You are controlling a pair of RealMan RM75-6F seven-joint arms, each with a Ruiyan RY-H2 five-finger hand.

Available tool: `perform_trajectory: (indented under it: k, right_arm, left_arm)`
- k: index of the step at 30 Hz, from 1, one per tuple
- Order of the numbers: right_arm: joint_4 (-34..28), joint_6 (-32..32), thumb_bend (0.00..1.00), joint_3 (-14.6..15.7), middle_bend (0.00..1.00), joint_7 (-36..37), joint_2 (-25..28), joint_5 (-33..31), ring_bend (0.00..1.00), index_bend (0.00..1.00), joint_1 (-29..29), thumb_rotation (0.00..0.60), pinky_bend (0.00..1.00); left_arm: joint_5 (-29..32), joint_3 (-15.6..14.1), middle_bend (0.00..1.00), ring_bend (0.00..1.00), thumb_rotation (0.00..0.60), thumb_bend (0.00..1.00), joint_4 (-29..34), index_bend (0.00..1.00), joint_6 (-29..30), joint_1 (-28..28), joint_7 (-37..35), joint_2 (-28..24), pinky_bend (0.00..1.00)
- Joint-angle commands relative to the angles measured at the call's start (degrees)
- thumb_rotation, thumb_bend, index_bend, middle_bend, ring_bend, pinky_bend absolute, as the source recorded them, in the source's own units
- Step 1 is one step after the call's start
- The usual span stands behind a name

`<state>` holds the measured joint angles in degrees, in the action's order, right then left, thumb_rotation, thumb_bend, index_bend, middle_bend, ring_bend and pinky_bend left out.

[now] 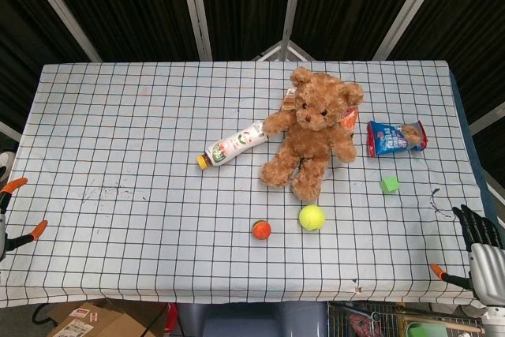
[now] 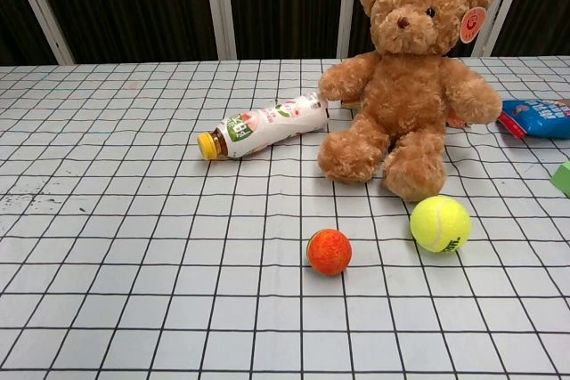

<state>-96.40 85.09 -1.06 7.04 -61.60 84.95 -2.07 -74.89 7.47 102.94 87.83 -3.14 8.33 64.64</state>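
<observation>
My right hand (image 1: 481, 249) shows only in the head view, at the table's front right corner. Its dark fingers (image 1: 472, 225) are stretched out and slightly apart, and it holds nothing. The green cube (image 1: 389, 185) is the thing nearest to it, well clear to the upper left. A brown teddy bear (image 1: 313, 130) (image 2: 405, 86) sits at mid table. A yellow-capped bottle (image 1: 233, 144) (image 2: 264, 125) lies on its side to the bear's left. In front of the bear rest a yellow tennis ball (image 1: 312, 217) (image 2: 440, 224) and a small orange ball (image 1: 261, 230) (image 2: 329, 251). My left hand shows only at the left edge of the head view.
A blue snack bag (image 1: 396, 138) (image 2: 540, 117) lies right of the bear. The checked cloth (image 1: 118, 155) lies on the table. A cardboard box (image 1: 87, 323) and a wire basket (image 1: 394, 323) stand below the front edge.
</observation>
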Motion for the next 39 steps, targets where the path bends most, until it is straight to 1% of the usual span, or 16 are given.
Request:
perform_trajectory:
  k: [1,7,14,19,20,23,24,27,30,33,35,37,39]
  right_arm:
    - [-0.1,-0.8,0.07,-0.1,0.0,0.5,-0.1,-0.5,0.0,0.0,0.4,0.6,0.0]
    - [-1.2,-2.2,0.07,-0.2,0.0,-0.6,0.1,-2.1,0.0,0.0,0.6,0.6,0.0]
    - [-1.6,-2.9,0.07,-0.3,0.0,0.5,0.6,-3.0,0.0,0.0,0.7,0.6,0.0]
    - [-1.3,-5.0,0.07,-0.6,0.0,0.8,0.4,-3.9,0.0,0.0,1.8,0.6,0.0]
    - [-1.8,-4.4,0.07,-1.4,0.0,0.8,1.3,-3.6,0.0,0.0,2.1,0.6,0.0]
    - [-2.4,-6.0,0.07,-1.5,0.0,1.3,1.9,-3.5,0.0,0.0,3.1,0.6,0.0]
    - [-2.0,-7.3,0.07,-2.1,0.0,2.4,1.1,-4.3,0.0,0.0,4.0,0.6,0.0]
    - [-2.5,-11.2,0.07,-3.9,0.0,4.3,1.6,-7.1,0.0,0.0,6.4,0.6,0.0]
    - [-4.7,-17.2,0.07,-6.7,0.0,6.3,3.8,-11.8,0.0,0.01,10.0,0.6,0.0]
    - [-6.8,-25.0,0.07,-9.9,0.0,9.7,6.3,-18.3,0.0,0.02,14.1,0.6,0.0]
    - [-7.0,-29.9,0.07,-11.6,0.0,11.1,7.7,-22.2,0.0,0.02,16.8,0.6,0.0]
    - [-6.5,-34.7,0.07,-13.1,0.0,11.0,8.5,-26.5,0.0,0.02,19.9,0.6,0.0]
    - [-5.5,-37.5,0.07,-14.0,0.0,9.5,8.5,-29.8,0.0,0.03,22.5,0.6,0.0]
  left_arm:
    - [0.2,0.1,0.0,0.0,0.6,0.28,-0.1,0.22,-0.1,-0.2,0.6,0.2,0.0]
    - [-0.4,-0.1,0.0,0.0,0.6,0.28,0.1,0.22,0.2,-0.2,1.3,0.7,0.0]
    - [-0.3,0.1,0.0,0.0,0.6,0.28,0.4,0.22,0.8,0.0,1.2,0.6,0.0]
    - [0.1,0.4,0.0,0.0,0.6,0.28,0.6,0.22,1.5,0.6,0.2,0.0,0.0]
    - [0.2,0.6,0.0,0.0,0.6,0.28,0.7,0.22,2.1,0.8,-0.2,-0.2,0.0]
    - [0.1,1.0,0.0,0.0,0.6,0.28,0.6,0.22,3.0,1.2,-0.8,-0.2,0.0]
    - [0.3,1.1,0.0,0.0,0.6,0.28,0.5,0.22,3.2,1.3,-0.9,-0.2,0.0]
    - [0.9,1.3,0.0,0.0,0.6,0.28,0.2,0.22,2.8,1.1,-0.6,0.0,0.0]
    - [1.8,1.4,0.0,0.0,0.6,0.28,-0.1,0.22,1.7,0.5,0.5,0.6,0.0]
    - [2.3,1.5,0.0,0.0,0.6,0.28,-0.2,0.22,1.0,0.0,1.5,1.0,0.0]
    - [2.7,1.7,0.0,0.0,0.6,0.28,-0.3,0.22,0.9,-0.1,1.9,1.2,0.0]
    - [3.5,2.0,0.0,0.0,0.6,0.28,-0.5,0.22,0.8,-0.3,2.4,1.5,0.0]
    - [4.2,2.3,0.0,0.0,0.6,0.28,-0.6,0.22,0.7,-0.5,2.8,1.7,0.0]
